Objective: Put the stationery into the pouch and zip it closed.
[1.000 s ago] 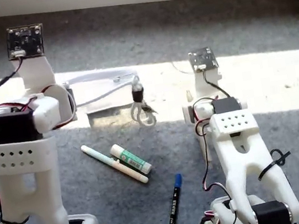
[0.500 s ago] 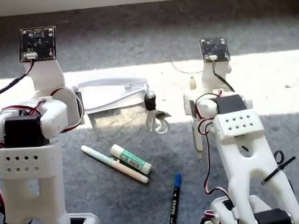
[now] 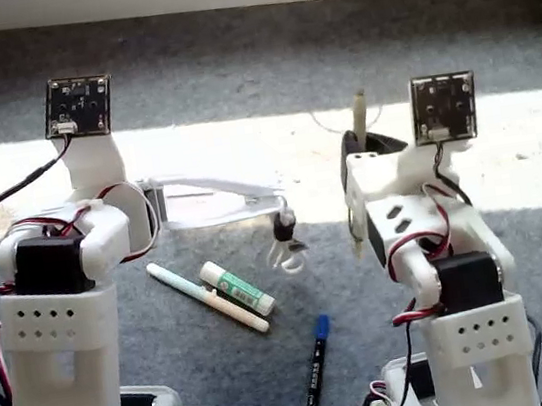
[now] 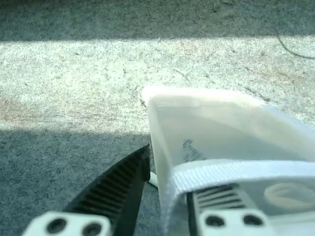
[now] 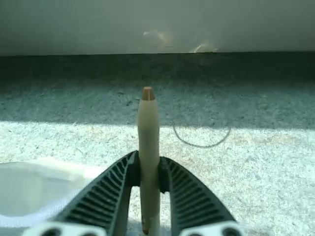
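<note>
Barely begun. Clamped upright in the right gripper (image 5: 147,169): a slim beige pencil (image 5: 148,128), not yet inside the translucent white fabric pouch (image 3: 210,196). Pouch edge pinched by the left gripper (image 4: 170,172), mouth seemingly open. Left loose nearby: white marker pen (image 3: 203,295), green-labelled glue stick (image 3: 235,287), blue pen (image 3: 317,368). Zipping not yet done.

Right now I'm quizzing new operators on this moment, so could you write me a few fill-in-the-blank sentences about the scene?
1. The right gripper holds the beige pencil, and the left gripper holds the ____.
2. The number of stationery items lying loose on the carpet is ____.
3. The pen lying nearest the arms' bases is ____ in colour.

Missing words: pouch; three; blue.
</note>
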You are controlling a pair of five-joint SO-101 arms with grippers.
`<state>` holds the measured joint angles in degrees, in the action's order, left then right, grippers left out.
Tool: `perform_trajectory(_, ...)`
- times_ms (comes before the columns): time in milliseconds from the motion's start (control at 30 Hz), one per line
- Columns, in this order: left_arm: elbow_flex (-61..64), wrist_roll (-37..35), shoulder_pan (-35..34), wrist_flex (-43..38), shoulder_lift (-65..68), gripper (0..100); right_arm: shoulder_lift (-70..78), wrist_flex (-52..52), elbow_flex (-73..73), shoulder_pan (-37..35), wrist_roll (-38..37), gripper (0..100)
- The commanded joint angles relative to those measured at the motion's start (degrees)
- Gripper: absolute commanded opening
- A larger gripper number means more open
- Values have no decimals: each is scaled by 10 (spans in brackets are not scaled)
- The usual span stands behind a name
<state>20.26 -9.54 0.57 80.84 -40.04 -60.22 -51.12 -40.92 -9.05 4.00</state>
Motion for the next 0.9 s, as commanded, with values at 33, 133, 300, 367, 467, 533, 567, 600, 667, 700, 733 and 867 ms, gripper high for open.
perform_trajectory(33,-9,2,8,-8,-15,130,-38,1,12,-18,4,5)
perform_trajectory(133,-10,2,7,-7,-15,130,-46,1,14,-55,4,5)
perform_trajectory(300,-9,4,7,-7,-15,126,-68,1,43,-95,2,5)
perform_trajectory(367,-7,4,7,-7,-15,112,-79,1,62,-96,3,5)
perform_trajectory(467,-9,5,7,-8,-15,14,-90,1,93,-96,4,5)
perform_trajectory(533,-9,6,7,-9,-15,11,-92,1,112,-97,4,5)
perform_trajectory(567,-7,6,7,-10,-15,10,-92,1,122,-98,4,5)
perform_trajectory(600,-7,6,7,-11,-15,5,-92,1,131,-107,4,5)
perform_trajectory(667,-7,6,7,-11,-15,5,-93,1,151,-136,4,5)
perform_trajectory(700,-6,6,7,-11,-15,5,-93,1,160,-154,4,5)
perform_trajectory(733,-6,6,7,-11,-15,5,-93,1,169,-175,4,5)
perform_trajectory(867,-5,6,7,-11,-13,5,-91,14,199,-247,0,5)
